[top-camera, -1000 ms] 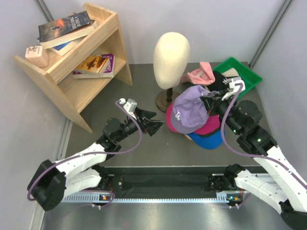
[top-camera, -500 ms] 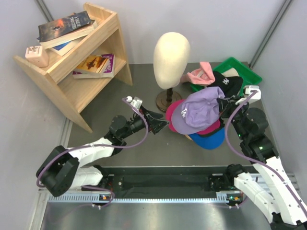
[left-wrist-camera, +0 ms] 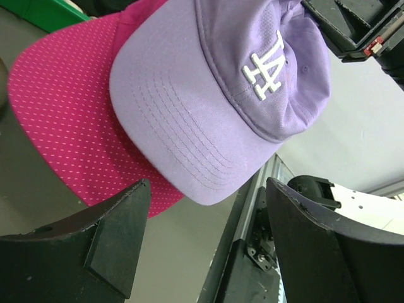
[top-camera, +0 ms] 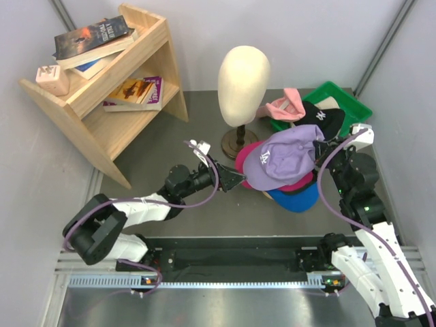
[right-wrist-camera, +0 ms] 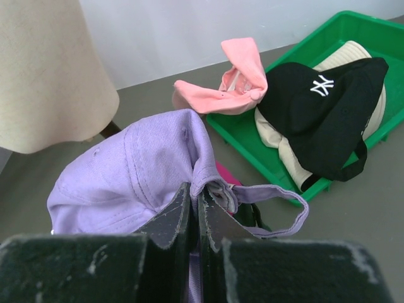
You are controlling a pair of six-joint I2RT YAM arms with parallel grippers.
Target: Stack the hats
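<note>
While the wooden shelf (top-camera: 102, 112) with its books (top-camera: 92, 37) fills the ten o'clock corner of the table, the left gripper (top-camera: 234, 181) is held up near the table's middle. Its two fingers are spread wide, point toward three o'clock and hold nothing. Just off their tips lies the dotted brim of the magenta cap (top-camera: 242, 161), and the mannequin head (top-camera: 243, 75) stands at twelve o'clock from it.

The lavender cap (top-camera: 283, 160), with a white logo on its front, sits over the magenta cap and overlaps its brim. Whether it rests there with its full weight cannot be told. Under both, the blue cap (top-camera: 300, 198) shows at the pile's five o'clock side.

At three o'clock of the pile, the right gripper (right-wrist-camera: 197, 213) has its fingers pressed together on the lavender cap's back edge, beside the loose strap.

At one o'clock stands the green tray (top-camera: 357, 107). In it the black cap (top-camera: 320, 117) lies over the cream bucket hat (right-wrist-camera: 353, 53), and the light pink cap (top-camera: 286, 105) sits at its nine o'clock rim.
</note>
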